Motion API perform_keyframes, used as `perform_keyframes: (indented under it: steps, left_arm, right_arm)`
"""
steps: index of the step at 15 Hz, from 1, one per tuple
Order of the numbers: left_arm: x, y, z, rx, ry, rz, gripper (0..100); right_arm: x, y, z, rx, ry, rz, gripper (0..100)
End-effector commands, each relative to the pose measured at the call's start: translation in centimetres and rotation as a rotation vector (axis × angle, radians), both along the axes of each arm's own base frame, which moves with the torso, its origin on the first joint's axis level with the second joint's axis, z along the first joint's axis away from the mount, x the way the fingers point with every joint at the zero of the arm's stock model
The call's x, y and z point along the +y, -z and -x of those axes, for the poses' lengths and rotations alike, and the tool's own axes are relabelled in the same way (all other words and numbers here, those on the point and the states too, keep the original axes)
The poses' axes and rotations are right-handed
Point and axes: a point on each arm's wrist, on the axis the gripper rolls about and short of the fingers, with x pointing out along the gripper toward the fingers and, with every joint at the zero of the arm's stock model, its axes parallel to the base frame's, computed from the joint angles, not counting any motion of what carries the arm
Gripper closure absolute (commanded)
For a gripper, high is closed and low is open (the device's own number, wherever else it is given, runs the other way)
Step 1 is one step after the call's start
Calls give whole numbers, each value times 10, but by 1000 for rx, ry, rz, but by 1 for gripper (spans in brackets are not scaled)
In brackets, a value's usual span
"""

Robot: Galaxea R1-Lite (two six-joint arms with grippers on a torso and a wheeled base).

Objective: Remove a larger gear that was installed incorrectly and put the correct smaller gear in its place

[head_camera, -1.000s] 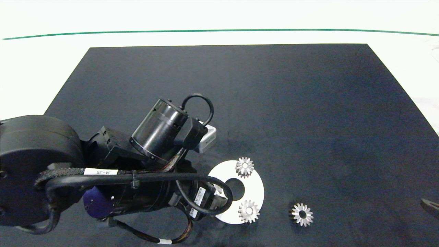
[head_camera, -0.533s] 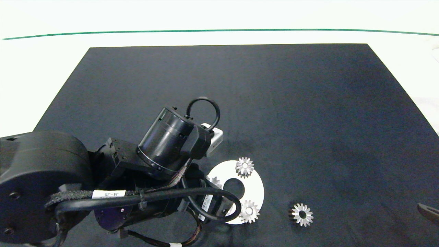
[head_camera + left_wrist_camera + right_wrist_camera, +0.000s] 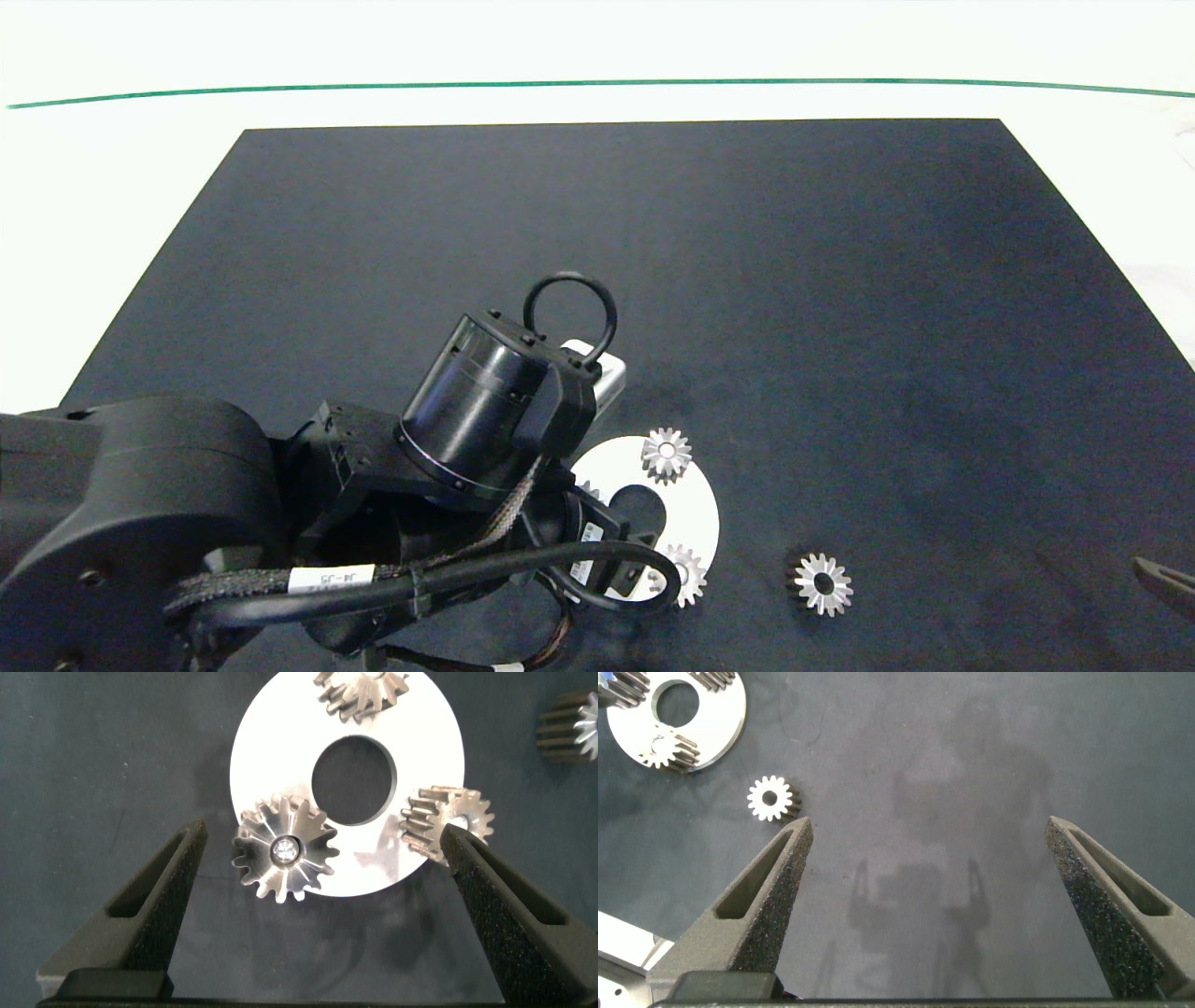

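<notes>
From the head view, the left arm reaches in from the left and covers the near-left part of the white disc (image 3: 695,509), so the left hand itself is partly hidden beneath it. One gear (image 3: 666,455) sits on the disc's far edge, another gear (image 3: 688,574) peeks out at its near edge, and the smaller gear (image 3: 822,583) lies loose on the dark counter (image 3: 840,327) just right of the disc. Only a sliver of the right arm shows at the right edge.

In the left wrist view, the left hand (image 3: 322,873) is spread wide, released, hovering over the disc with the larger gear (image 3: 283,847) between its fingers (image 3: 159,891), nearer one of them. That gear is seated on the disc, untouched by either pad. Two other gears rest on the disc rim.

In the right wrist view, the right hand (image 3: 929,863) is also spread wide and holds nothing, parked over bare counter well apart from the disc and the loose gear.

By my reading, nothing is done yet: the wrong gear is still installed, the grasp not closed, and removal and replacement both remain.
</notes>
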Motion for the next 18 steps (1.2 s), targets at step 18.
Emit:
perform_keyframes:
  steps: [18]
  left_arm:
    - [2,19,-11,-1,-55,-93,0]
  right_arm:
    - [0,2,0,6,-3,3,0]
